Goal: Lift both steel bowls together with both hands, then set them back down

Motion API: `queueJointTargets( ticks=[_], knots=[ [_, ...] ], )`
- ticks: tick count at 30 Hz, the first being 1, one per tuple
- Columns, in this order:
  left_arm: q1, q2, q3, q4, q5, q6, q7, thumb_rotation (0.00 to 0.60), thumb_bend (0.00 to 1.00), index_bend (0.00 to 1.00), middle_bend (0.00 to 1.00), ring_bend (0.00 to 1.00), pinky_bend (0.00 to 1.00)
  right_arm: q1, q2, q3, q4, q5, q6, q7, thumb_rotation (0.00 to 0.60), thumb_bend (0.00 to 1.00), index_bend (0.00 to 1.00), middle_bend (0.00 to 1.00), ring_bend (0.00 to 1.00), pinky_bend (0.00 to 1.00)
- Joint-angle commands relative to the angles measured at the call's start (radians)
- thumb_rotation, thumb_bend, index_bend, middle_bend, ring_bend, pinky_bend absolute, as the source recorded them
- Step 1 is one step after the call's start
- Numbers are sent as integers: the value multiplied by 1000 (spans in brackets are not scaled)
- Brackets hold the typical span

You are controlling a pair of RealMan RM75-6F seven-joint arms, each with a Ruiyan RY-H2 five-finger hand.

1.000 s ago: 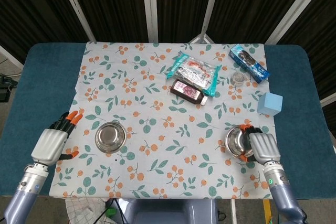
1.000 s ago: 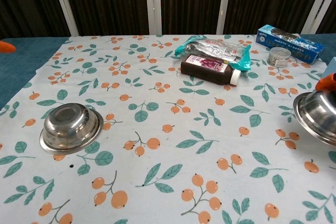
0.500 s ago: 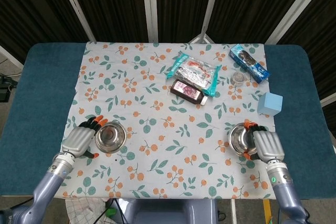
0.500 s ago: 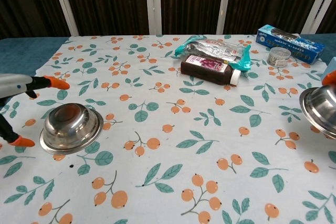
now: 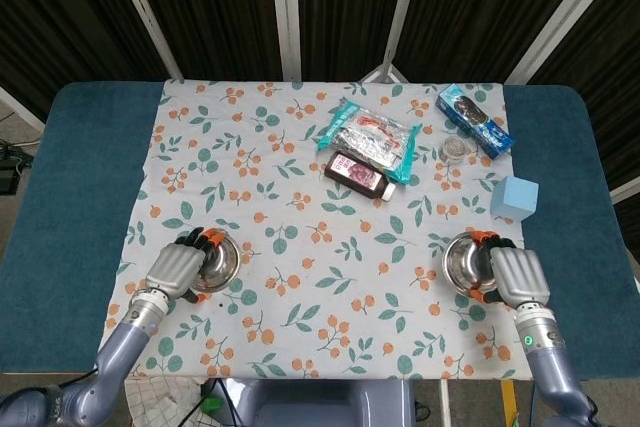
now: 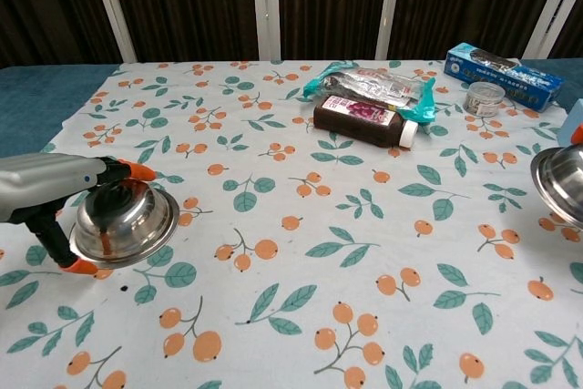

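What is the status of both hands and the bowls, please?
Left hand around left bowl, still on cloth. Right hand holds right bowl. Nothing in the way.

no wording is showing clearly enough to read in either view. the blue box (image 6: 500, 76), the dark bottle (image 6: 364, 122) and the foil packet (image 6: 375, 85) are carrying printing, but it is staying too small and blurred to make out.

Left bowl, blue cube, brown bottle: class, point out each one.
Left bowl (image 6: 127, 218): chest view, its side wall.
Blue cube (image 5: 514, 197): head view, top face.
Brown bottle (image 6: 361, 120): chest view, on its label.
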Motion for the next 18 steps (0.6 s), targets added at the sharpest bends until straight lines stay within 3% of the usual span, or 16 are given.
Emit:
queueJointTargets(
  ticks=[1, 12, 18],
  knots=[
    [-13, -20, -2, 18, -9, 24, 26, 600, 0, 108, 74, 32, 229, -1, 5, 1, 4, -2, -5, 9, 600, 211, 398, 287, 460, 542],
    [-50, -48, 5, 36, -71, 19, 58, 600, 2, 142, 126, 83, 247, -2, 18, 4, 4, -7, -5, 20, 600, 212, 398, 287, 460, 542],
    [-66, -51, 8, 31, -89, 32, 75, 600, 14, 195, 217, 144, 299, -3, 20, 4, 10, -3, -9, 28, 600, 213, 398, 287, 460, 542]
  ],
)
